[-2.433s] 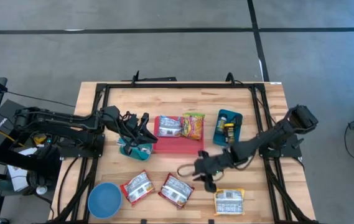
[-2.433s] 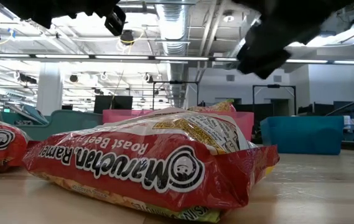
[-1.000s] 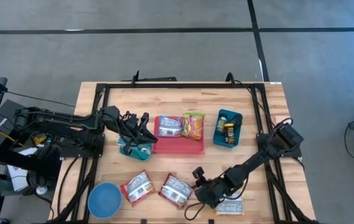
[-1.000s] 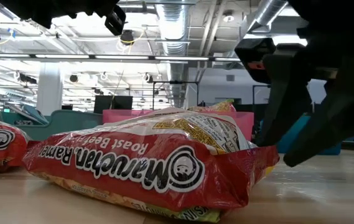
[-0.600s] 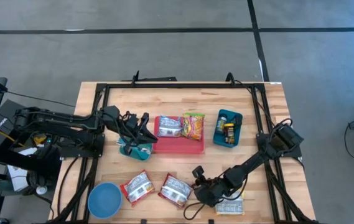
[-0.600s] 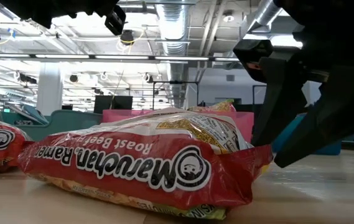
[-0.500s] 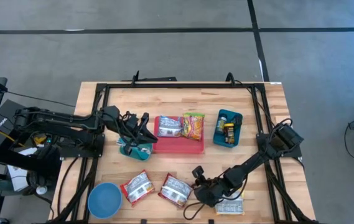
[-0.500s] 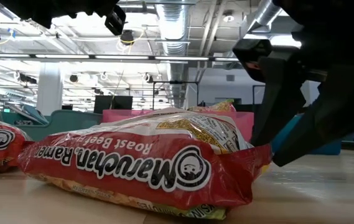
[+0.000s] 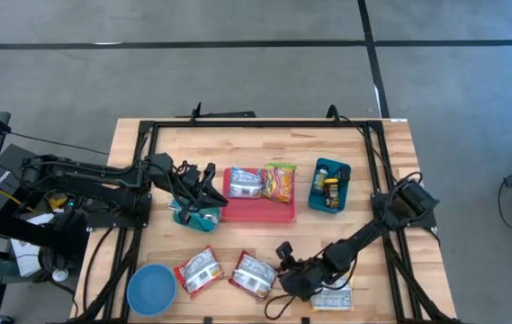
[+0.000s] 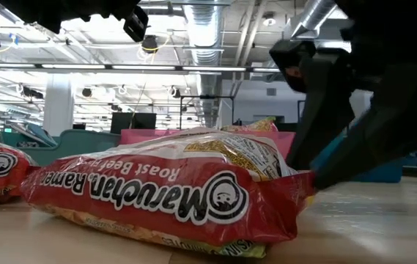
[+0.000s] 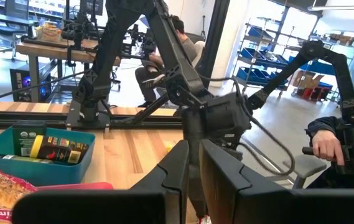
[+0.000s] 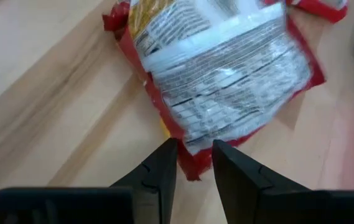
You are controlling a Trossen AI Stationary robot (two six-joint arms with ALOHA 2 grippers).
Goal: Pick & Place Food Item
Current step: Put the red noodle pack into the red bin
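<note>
About to pinch the red ramen packet (image 12: 226, 81) by its crimped edge, right gripper (image 12: 194, 163) fingers part open around it; label side up, lying on desk (image 9: 264, 148). Left gripper (image 9: 209, 183) fingers closed.

The high camera is looking straight down on the whole table (image 9: 264, 144); the low one is sitting at tabletop height, sharing the ramen packet (image 10: 171, 198) closely.

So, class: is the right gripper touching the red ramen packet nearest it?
Touching. In the right wrist view, the right gripper has its two fingers either side of the red ramen packet's edge; the low view shows them meeting its end.
</note>
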